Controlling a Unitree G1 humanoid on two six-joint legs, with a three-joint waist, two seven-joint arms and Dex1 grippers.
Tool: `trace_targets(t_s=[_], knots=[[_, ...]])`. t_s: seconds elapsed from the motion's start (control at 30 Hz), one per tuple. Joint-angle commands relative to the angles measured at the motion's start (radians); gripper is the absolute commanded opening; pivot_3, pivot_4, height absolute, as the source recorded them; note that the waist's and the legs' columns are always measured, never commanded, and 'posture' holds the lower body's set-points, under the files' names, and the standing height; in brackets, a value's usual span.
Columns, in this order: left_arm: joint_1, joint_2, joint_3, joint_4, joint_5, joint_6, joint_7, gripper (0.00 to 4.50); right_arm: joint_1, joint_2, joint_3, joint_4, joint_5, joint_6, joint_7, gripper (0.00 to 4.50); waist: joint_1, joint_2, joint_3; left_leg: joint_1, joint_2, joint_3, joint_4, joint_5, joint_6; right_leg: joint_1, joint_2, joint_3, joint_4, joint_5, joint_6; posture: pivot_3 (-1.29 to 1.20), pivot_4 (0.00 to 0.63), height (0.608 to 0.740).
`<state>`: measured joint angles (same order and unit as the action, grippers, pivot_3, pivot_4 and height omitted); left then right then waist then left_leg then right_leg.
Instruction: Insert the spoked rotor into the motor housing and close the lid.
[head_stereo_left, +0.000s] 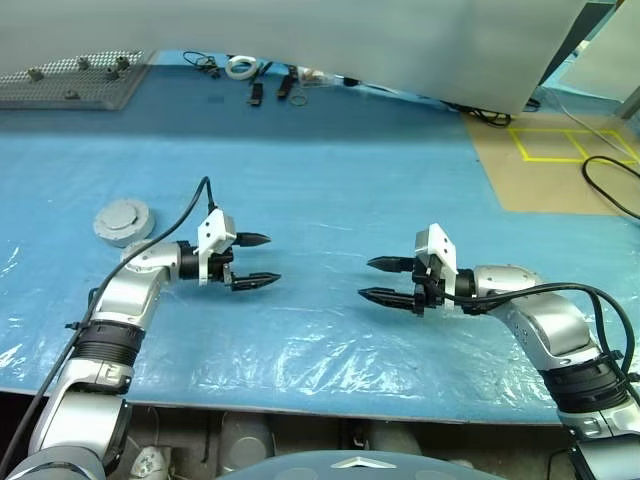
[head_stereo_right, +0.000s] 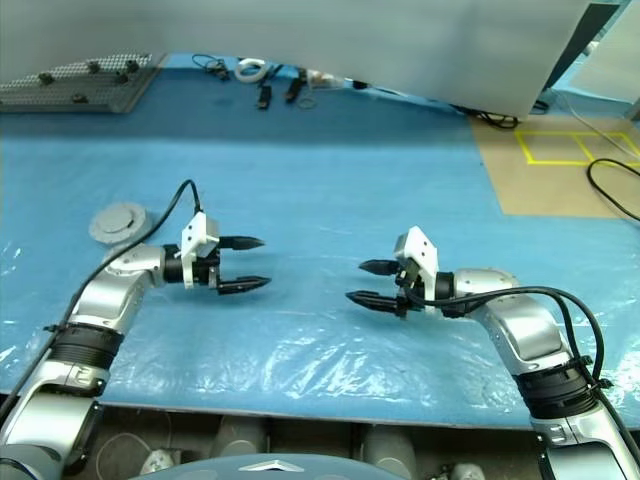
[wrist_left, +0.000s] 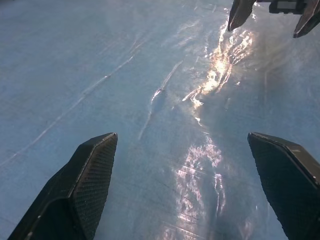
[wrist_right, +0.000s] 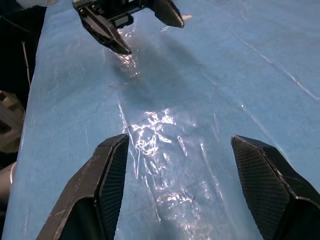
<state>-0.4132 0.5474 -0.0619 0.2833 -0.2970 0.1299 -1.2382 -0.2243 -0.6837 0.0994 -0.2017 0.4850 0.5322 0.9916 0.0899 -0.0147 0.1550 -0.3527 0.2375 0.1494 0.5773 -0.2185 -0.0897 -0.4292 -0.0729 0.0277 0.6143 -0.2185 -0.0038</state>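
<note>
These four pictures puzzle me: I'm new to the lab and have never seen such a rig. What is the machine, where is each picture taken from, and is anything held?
It is a humanoid robot with two arms. The two wide pictures come from its head, looking down on a blue plastic sheet. The two close pictures come from cameras on its wrists. The left gripper and right gripper face each other, both open and empty. A round grey disc, the lid, lies on the sheet beside the left arm. Small tools and a tape roll lie at the far edge.

No text, label, brand, number or sign could be read anywhere in these views, neither on the blue plastic sheet nor on the objects lying upon it.
</note>
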Motion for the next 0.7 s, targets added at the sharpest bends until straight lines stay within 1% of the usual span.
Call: trace_targets(t_s=[0.03,0.17,0.33,0.7], knots=[[0.039,-0.003,0.04,-0.052,-0.026,-0.003,0.038,4.39,0.02,0.024,-0.045,-0.052,0.001,-0.026,-0.046,3.42,-0.001,0.0,0.0,0.001,0.0,0.0,0.0,0.0,0.0,0.0,0.0,0.0,0.0,0.0,0.0,0.0,0.15,0.74],[0.06,-0.016,0.04,-0.093,-0.042,0.016,0.068,4.39,0.01,0.055,-0.026,-0.074,-0.012,-0.01,-0.085,3.42,0.002,0.0,0.0,0.001,0.0,0.0,0.0,0.0,0.0,0.0,0.0,0.0,0.0,0.0,-0.001,0.0,0.15,0.74],[0.047,-0.024,0.036,-0.109,-0.05,0.03,0.088,4.39,-0.037,0.082,-0.027,-0.053,-0.022,0.005,-0.12,3.42,0.002,0.0,0.0,0.002,0.0,0.0,0.0,0.0,0.0,0.0,0.0,0.0,0.0,0.0,-0.001,0.0,0.15,0.74],[0.037,-0.016,0.039,-0.103,-0.058,0.047,0.085,4.39,-0.058,0.085,-0.022,-0.006,-0.028,-0.004,-0.093,3.42,0.002,0.0,0.0,0.001,0.0,0.0,0.0,0.0,0.0,0.0,0.0,0.0,0.0,0.0,-0.001,0.0,0.15,0.74]])
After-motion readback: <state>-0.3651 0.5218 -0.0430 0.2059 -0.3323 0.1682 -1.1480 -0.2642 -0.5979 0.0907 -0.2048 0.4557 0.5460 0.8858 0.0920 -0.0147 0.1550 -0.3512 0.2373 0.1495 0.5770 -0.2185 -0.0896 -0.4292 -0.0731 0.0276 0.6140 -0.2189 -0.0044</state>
